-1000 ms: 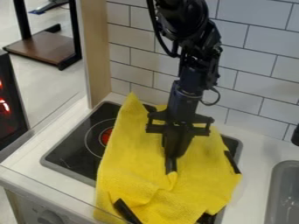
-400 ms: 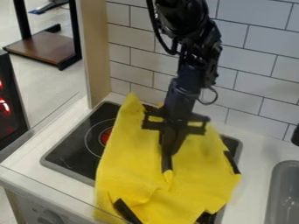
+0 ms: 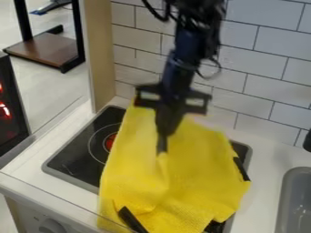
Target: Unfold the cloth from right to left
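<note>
The black gripper hangs over the upper middle of the yellow cloth, its fingers pressed together. They are shut on a small pinch of the cloth, and a raised fold runs down from their tips. The cloth lies rumpled across the stove, covering its middle and right side and hanging over the front edge. Black patches show at the cloth's lower left and right edge.
A grey sink is set into the white counter at the right. White wall tiles stand behind the stove, with a wooden panel at the back left. A knob is on the front at lower left.
The gripper has moved up and slightly left, blurred by motion. The pinched part of the cloth has come along with it, drawing the fold farther up.
</note>
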`<state>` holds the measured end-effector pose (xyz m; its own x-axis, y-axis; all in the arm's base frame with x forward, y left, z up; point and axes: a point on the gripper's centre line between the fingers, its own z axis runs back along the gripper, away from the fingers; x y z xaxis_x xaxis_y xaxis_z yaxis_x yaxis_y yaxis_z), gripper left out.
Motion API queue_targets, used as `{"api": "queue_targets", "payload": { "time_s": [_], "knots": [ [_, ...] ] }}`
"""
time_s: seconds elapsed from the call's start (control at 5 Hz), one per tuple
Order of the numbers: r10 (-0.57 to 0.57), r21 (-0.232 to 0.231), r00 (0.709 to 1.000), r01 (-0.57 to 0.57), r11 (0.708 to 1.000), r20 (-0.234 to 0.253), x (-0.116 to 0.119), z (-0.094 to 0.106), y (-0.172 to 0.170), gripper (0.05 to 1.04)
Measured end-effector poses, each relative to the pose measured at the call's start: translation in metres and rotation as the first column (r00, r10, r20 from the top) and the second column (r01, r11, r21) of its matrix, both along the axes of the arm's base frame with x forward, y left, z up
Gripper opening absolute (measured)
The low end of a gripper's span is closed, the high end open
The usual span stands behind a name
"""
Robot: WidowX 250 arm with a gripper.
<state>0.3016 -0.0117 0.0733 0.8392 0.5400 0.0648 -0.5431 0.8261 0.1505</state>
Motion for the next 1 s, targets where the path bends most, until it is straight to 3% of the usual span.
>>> {"api": "queue_targets", "payload": {
  "time_s": [0.2,0.6,1.0],
  "knots": [
    [0.043,0.007,0.999,-0.043,0.999,-0.009,-0.01,0.005,0.033,0.05],
    [0.027,0.024,0.997,-0.025,0.999,-0.066,-0.023,0.0,0.092,0.05],
    [0.055,0.041,0.987,-0.05,0.998,-0.151,-0.033,-0.039,0.142,0.05]
  ]
}}
